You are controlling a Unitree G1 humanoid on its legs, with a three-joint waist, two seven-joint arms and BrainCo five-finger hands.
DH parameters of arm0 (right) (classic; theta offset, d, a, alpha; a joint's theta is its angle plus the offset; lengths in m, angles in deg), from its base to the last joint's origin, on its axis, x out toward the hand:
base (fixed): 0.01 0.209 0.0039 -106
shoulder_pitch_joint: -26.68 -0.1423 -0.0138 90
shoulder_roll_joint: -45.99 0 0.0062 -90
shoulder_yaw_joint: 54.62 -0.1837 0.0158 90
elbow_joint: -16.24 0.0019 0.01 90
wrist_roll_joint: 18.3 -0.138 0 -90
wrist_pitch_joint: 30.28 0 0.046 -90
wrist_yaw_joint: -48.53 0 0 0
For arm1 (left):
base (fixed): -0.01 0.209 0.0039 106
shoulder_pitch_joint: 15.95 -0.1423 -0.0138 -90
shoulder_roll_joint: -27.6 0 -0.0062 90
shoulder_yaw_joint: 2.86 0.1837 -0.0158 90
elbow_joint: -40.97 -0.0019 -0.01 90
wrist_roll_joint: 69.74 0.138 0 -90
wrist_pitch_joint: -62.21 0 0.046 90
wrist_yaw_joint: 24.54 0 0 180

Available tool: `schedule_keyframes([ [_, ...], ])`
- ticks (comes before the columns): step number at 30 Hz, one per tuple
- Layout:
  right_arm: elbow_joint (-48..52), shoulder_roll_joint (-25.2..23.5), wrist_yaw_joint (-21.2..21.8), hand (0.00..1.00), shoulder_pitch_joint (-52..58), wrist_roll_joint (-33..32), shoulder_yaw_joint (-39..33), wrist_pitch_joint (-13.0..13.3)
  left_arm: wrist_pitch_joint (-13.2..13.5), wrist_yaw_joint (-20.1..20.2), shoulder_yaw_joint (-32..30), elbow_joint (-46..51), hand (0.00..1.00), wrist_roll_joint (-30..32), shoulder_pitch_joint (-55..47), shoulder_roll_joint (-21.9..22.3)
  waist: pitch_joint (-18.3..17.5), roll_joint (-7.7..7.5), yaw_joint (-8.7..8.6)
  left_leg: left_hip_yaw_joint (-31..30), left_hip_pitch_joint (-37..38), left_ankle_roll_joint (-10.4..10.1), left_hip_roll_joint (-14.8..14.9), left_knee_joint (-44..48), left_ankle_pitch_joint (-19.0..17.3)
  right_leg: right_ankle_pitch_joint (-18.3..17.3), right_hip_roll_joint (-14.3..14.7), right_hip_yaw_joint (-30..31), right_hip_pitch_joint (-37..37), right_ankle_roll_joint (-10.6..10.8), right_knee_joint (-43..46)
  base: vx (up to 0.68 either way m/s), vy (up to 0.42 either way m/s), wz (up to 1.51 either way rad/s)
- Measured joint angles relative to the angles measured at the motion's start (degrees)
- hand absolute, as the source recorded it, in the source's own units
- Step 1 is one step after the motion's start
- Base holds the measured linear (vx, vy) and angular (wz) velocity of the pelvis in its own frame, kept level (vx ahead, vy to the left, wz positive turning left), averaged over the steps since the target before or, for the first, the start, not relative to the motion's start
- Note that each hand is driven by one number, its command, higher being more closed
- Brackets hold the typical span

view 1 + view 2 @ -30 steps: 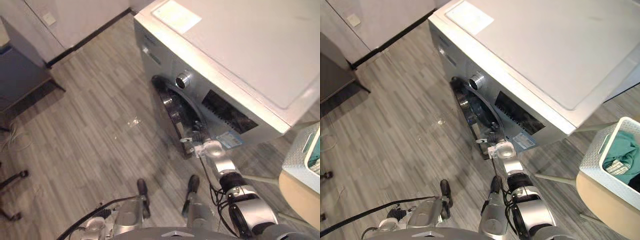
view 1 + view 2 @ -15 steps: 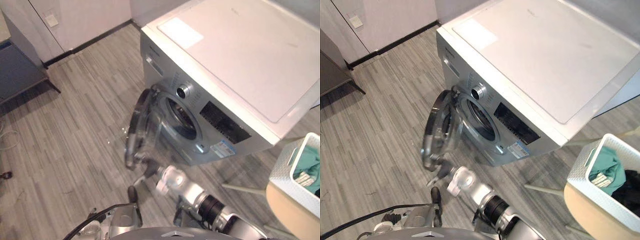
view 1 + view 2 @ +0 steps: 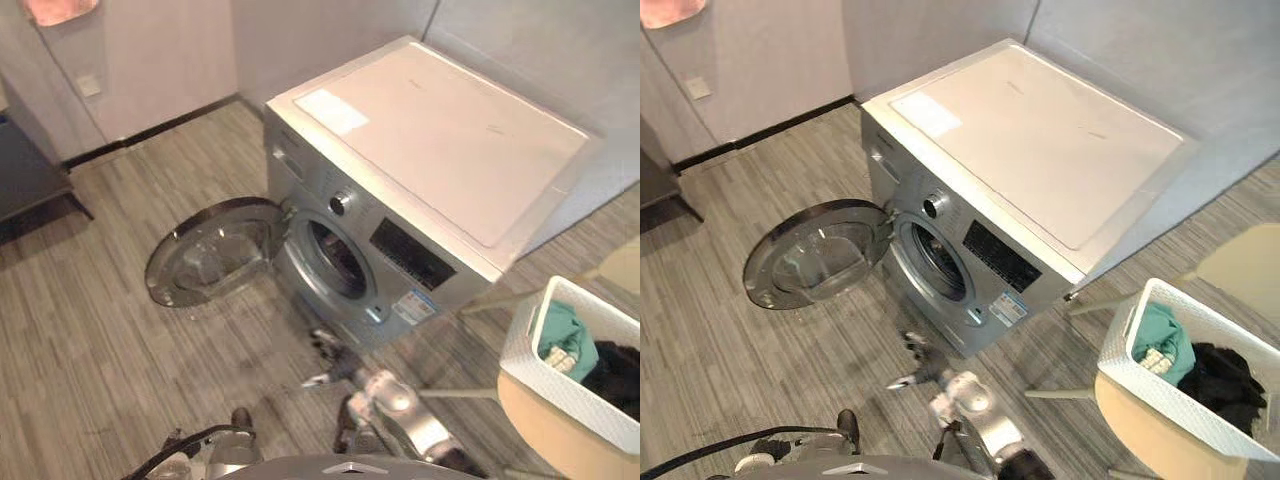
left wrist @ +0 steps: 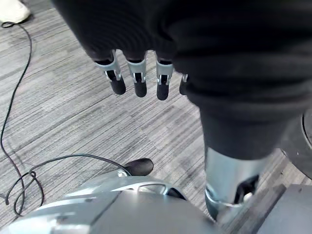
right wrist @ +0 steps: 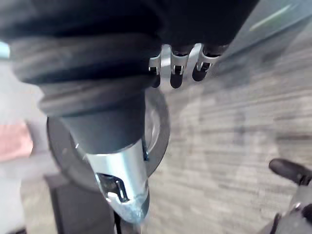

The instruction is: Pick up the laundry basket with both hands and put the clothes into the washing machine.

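- We log the white lattice laundry basket [image 3: 1170, 408] at the robot's right, resting on a beige chair seat [image 3: 1135, 432]; neither hand touches it.
- Clothes are inside the basket: a teal garment [image 3: 1160, 332] at the end nearer the machine, and a black garment [image 3: 1220, 378] just beside it.
- The basket stands apart from the washing machine [image 3: 1040, 140], off its front right corner, with the chair's pale legs [image 3: 1058, 394] between them.
- The machine is a silver front-loader with a white top. Its round door [image 3: 815, 255] is swung wide open to the robot's left, glass side up and low over the floor.
- The drum opening [image 3: 935, 262] is uncovered. We cannot tell whether anything lies inside, as it is dark.
- A round control knob [image 3: 934, 206] sits above the opening.
- Right hand [image 3: 928, 364]: in front of the machine, below the drum opening and above the floor. Its fingers [image 5: 177, 73] are splayed and relaxed and the thumb is extended, so the hand is released and grasps nothing. It touches neither door nor machine.
- Left hand: in its wrist view the fingers [image 4: 140, 80] hang straight down in a row over the floor, released and holding nothing.
- The floor [image 3: 100, 330] is grey wood-look planking.
- A dark cabinet [image 3: 30, 180] stands at far left by the wall, well apart from the machine.
- A pink cloth [image 3: 60, 8] shows at the top left, above a wall socket [image 3: 88, 85].
- A white shoe [image 4: 12, 10] shows on the floor in the left wrist view.
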Motion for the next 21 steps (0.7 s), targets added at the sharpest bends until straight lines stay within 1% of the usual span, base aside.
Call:
schedule_keyframes([
  [1,-0.03,0.32,-0.41,0.0,1.03,0.93,-1.66,-0.03,0.0,0.02,0.0,0.0,0.0,0.0,0.01,-0.03,-0.01,-0.02,-0.18,0.26,0.5,-0.1,-0.03,-0.45,0.08,0.0,0.1,0.34,0.03,0.0,0.0,0.03,-0.012,-0.25],
  [2,-0.37,0.58,-1.21,0.0,2.96,2.36,-4.77,-0.06,-0.01,0.03,-0.01,0.02,0.0,-0.09,0.25,-0.22,-0.19,-0.25,-0.6,0.88,1.0,-0.19,-0.01,-0.66,0.13,0.02,0.38,1.07,-0.02,0.01,0.0,0.06,-0.019,-0.33],
  [3,-0.98,0.61,-1.42,0.0,4.71,3.8,-7.85,-0.09,-0.02,0.05,-0.05,0.06,0.0,-0.16,0.74,-0.6,-0.53,-0.72,-0.9,1.78,1.2,-0.39,0.12,-0.73,0.0,0.17,0.66,1.9,-0.46,-0.08,0.01,0.05,-0.015,-0.35],
  [4,-1.38,0.65,-1.64,0.0,5.38,4.2,-9.02,-0.08,-0.04,0.06,-0.08,0.1,0.0,-0.18,0.9,-0.89,-0.73,-0.94,-1.01,2.17,1.23,-0.58,0.2,-0.71,-0.06,0.3,0.75,2.36,-0.72,-0.1,0.0,0.06,-0.018,-0.39],
  [5,-3.23,0.6,-2.08,0.0,6.49,5.75,-11.22,-0.14,-0.12,0.04,-0.18,0.38,0.0,-0.23,1.33,-1.28,-1.08,-1.48,-1.28,3.12,1.34,-0.99,0.31,-0.7,-0.09,0.92,0.92,3.11,-1.5,-0.03,0.01,0.08,-0.027,-0.34],
  [6,-5.73,0.49,-2.42,0.0,6.76,5.96,-13.83,-0.4,-0.48,0.02,-0.85,1.53,0.0,-0.53,1.9,-1.53,-1.14,-1.81,-1.69,3.65,1.24,-0.94,0.36,-0.68,-0.07,1.49,1.24,3.83,-1.88,0.0,-0.11,0.08,-0.033,-0.35],
  [7,-7.89,0.38,-2.68,0.0,6.81,6.68,-16.23,-0.64,-0.65,-0.01,-1.16,2.24,0.0,-1.01,2.64,-1.45,-1.19,-1.93,-1.88,4.14,1.35,-0.87,0.38,-0.65,-0.09,1.65,1.35,4.25,-2.03,0.01,-0.18,0.08,-0.029,-0.29],
  [9,-12.37,0.38,-3.98,0.0,6.78,7.56,-20.86,-1.53,-0.74,-0.22,-1.72,5.12,0.0,-4.02,3.62,-1.5,-1.22,-1.99,-2.13,5.14,1.7,-0.82,0.49,-0.17,-0.68,1.69,1.5,5.07,-2.1,0.02,-0.23,0.05,-0.014,-0.24],
  [11,-15.35,0.32,-5.5,0.0,6.79,7.51,-23.1,-2.04,-0.52,-0.43,-3.55,6.84,0.0,-7.09,5.56,-2.11,-1.18,-2.08,-2.48,5.89,1.48,-1.01,0.75,0.65,-1.34,1.69,1.6,5.73,-2.4,0.01,-0.24,0.03,-0.013,-0.22],
  [15,-19.96,0.2,-5.75,0.0,6.8,7.74,-25.61,-3.46,-0.5,-0.53,-7.81,9.83,0.0,-11.34,8.15,-4.21,-0.78,-2.07,-3.16,6.38,1.02,-1.23,1.04,1.16,-1.84,1.71,1.66,5.8,-3.04,-0.07,-0.33,0.01,-0.013,-0.1],
  [17,-21.18,0.01,-5.72,0.0,6.76,7.97,-27.49,-4.0,-0.52,-0.71,-10.82,11.91,0.0,-13.88,10.68,-6.56,0.17,-2.52,-3.22,6.25,-0.21,-1.16,1.28,2.39,-2.41,1.71,1.59,5.65,-3.74,-0.08,-0.28,0.0,0.0,0.0],
  [18,-21.19,-0.07,-5.75,0.0,6.74,7.97,-27.81,-4.01,-0.52,-0.74,-11.21,12.14,0.0,-14.12,10.96,-6.87,0.34,-2.61,-3.22,6.22,-0.44,-1.1,1.33,2.69,-2.53,1.71,1.57,5.64,-3.82,-0.08,-0.25,-0.01,-0.021,0.04],
  [21,-22.63,-0.64,-5.82,0.0,6.72,7.93,-29.88,-4.01,-0.5,-2.21,-14.07,12.57,0.0,-16.78,13.64,-9.86,1.24,-3.44,-3.28,5.58,-2.13,-1.17,1.76,4.81,-3.46,1.7,1.45,5.09,-4.32,-0.13,-0.22,-0.01,-0.019,0.08],
])
